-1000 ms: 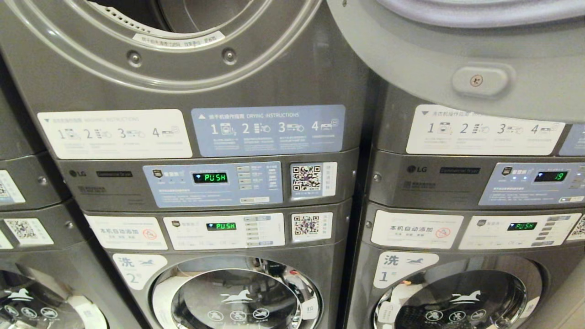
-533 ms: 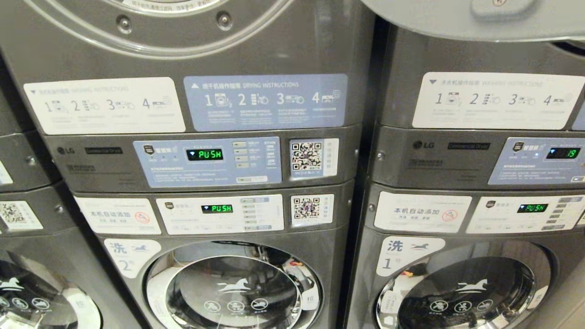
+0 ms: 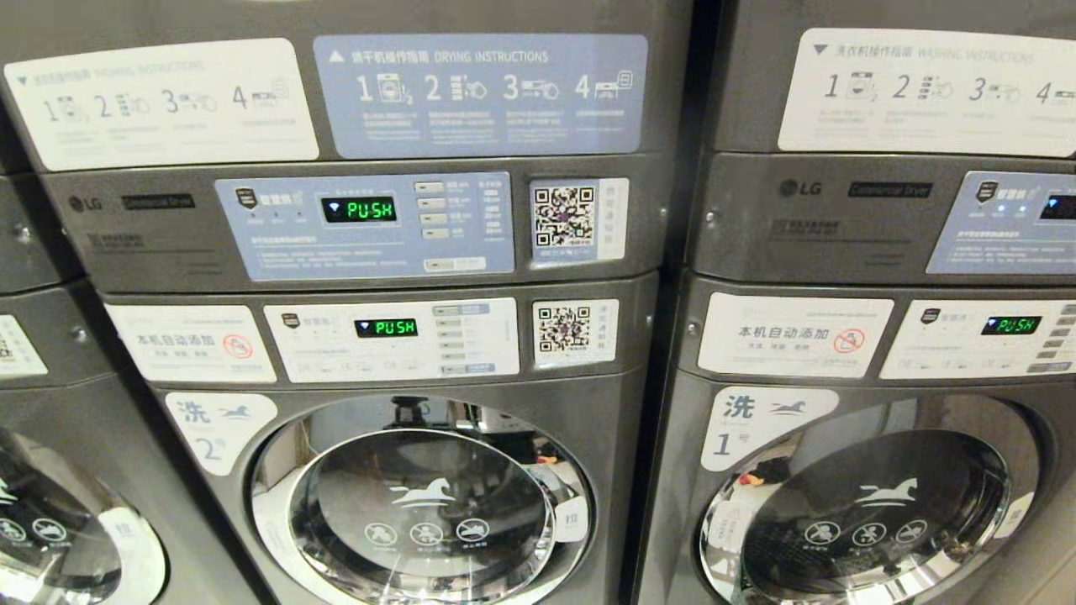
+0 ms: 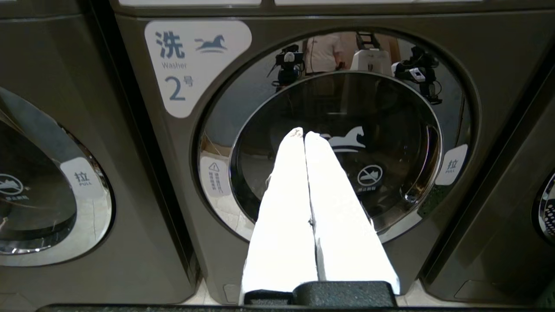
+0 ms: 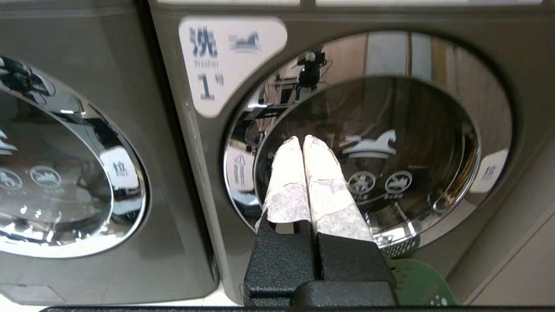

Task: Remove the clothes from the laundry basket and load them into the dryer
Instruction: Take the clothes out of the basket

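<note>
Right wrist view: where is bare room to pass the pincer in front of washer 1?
Open air seems to lie between the shut right pincer and washer 1's closed door. A thin strip of pale floor shows below the washers. Crowded: the green basket sits under the door.

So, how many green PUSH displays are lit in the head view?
3. One PUSH display on the left stack's upper panel, one on the panel just below it, and one on the right stack's lower panel. The right stack's upper display is cut off, unreadable.

Matt grey metal washer [image 3: 403, 470] casing, glossy chrome door ring [image 3: 277, 512], paper-like labels [image 3: 164, 105]
</note>
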`<state>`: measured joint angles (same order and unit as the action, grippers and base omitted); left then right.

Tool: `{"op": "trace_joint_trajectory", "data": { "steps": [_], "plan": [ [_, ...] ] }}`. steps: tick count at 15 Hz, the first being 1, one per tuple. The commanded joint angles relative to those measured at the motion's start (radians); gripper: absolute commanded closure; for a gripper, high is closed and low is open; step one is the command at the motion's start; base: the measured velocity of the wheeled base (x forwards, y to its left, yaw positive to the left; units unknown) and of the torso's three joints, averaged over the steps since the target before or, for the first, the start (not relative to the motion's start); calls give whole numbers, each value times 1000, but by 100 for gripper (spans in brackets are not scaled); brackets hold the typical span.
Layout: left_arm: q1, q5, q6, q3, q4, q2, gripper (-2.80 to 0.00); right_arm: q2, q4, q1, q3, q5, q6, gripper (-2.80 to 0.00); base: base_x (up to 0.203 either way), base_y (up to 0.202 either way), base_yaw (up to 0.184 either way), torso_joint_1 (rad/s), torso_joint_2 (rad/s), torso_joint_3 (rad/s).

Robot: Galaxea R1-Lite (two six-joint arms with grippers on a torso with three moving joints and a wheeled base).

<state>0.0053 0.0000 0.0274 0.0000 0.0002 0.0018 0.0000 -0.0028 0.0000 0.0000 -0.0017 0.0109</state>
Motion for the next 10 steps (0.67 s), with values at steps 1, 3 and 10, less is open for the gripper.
{"op": "trace_joint_trajectory", "data": {
  "steps": [1,3,10],
  "plan": [
    [1,0,0,0,0,0,0,1,0,0,0,0,0,0,0,0,0,-188,505,301],
    [1,0,0,0,0,0,0,1,0,0,0,0,0,0,0,0,0,-189,500,314],
    [1,0,0,0,0,0,0,1,0,0,0,0,1,0,0,0,0,-159,477,315]
  ]
}}
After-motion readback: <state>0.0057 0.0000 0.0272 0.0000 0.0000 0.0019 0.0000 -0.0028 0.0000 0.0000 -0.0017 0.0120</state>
